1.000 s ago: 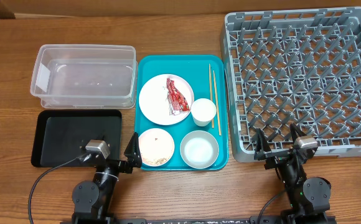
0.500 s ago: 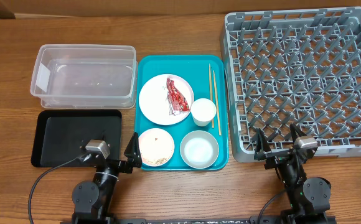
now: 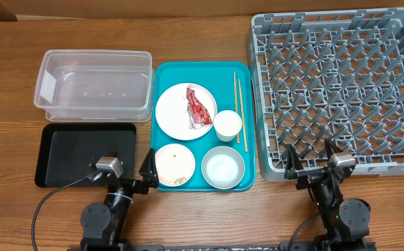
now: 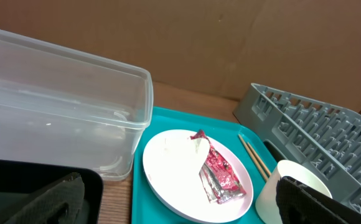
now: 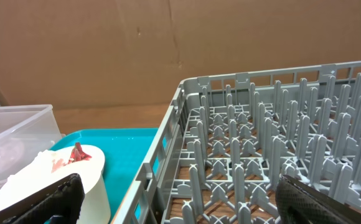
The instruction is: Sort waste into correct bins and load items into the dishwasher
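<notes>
On my overhead feed, the teal serving tray sits mid-table with the load on it. The round white plate lies at the tray's 11 o'clock and carries the crinkled red-and-clear wrapper, with a small white scrap touching the wrapper's far end. The small white cup stands upright at the tray's 3 o'clock, just beside the plate. Two thin wooden chopsticks lie side by side along the tray's right edge, from 1 to 3 o'clock. The pale pink bowl is at 7 o'clock with pale grains at its near rim, and the whitish bowl is at 5 o'clock. The clear rectangular tub is at the table's 10 o'clock, the flat black tray at 8 o'clock, touching the tub's near side. The grey peg rack fills 2 to 3 o'clock. Both my arms are folded low at the 6 o'clock edge. The left gripper hangs between the black tray and the pink bowl, its jaws spread fully wide and holding nothing. The right gripper sits at the rack's near wall, jaws equally wide, nothing between them.
</notes>
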Robot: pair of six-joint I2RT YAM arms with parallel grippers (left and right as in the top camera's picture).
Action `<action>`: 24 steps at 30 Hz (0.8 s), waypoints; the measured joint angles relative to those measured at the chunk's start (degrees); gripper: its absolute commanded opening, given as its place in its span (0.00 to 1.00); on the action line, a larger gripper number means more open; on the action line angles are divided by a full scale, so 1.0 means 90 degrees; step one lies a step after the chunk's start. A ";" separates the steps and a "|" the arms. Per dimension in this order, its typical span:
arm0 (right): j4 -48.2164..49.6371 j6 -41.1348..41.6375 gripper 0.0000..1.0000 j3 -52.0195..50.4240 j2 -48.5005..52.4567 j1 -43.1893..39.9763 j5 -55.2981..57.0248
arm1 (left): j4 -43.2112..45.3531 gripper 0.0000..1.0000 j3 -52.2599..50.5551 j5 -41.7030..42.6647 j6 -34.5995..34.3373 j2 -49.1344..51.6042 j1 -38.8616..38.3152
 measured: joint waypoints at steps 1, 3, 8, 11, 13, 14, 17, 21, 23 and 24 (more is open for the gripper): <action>-0.0002 0.0002 1.00 0.0000 0.0000 0.0000 0.0000 | 0.0000 1.00 0.0000 0.0000 0.0000 0.0000 0.0000; 0.0000 0.0000 1.00 0.0000 0.0000 0.0000 -0.0002 | 0.0000 1.00 0.0000 -0.0002 0.0000 0.0000 0.0000; 0.0160 0.0002 1.00 0.0000 0.0000 0.0000 -0.0216 | 0.0002 1.00 0.0000 0.0046 -0.0063 0.0000 0.0000; 0.0483 0.0002 1.00 0.0000 0.0000 0.0000 -0.0799 | 0.0061 1.00 0.0000 0.0236 -0.0277 0.0000 0.0000; 0.0741 0.0002 1.00 0.0000 0.0000 0.0000 -0.1321 | 0.0211 1.00 -0.0002 0.0503 -0.0410 0.0000 0.0000; 0.0801 0.0010 1.00 0.0002 0.0000 0.0000 -0.1596 | 0.0389 1.00 -0.0002 0.0748 -0.0481 0.0000 0.0000; 0.0680 0.0202 1.00 0.0027 0.0000 0.0000 -0.2115 | 0.0576 1.00 0.0012 0.1229 -0.0573 0.0000 0.0000; -0.0061 0.0668 1.00 0.0534 0.0029 0.0000 -0.2436 | 0.0036 1.00 0.0330 0.1552 -0.0636 0.0002 0.0000; -0.0610 0.0806 1.00 0.1110 0.0119 0.0000 -0.2504 | -0.0452 1.00 0.0750 0.1593 -0.0639 0.0041 0.0000; -0.0889 0.0857 1.00 0.1382 0.0192 0.0000 -0.2523 | -0.0695 1.00 0.1025 0.1600 -0.0627 0.0114 0.0000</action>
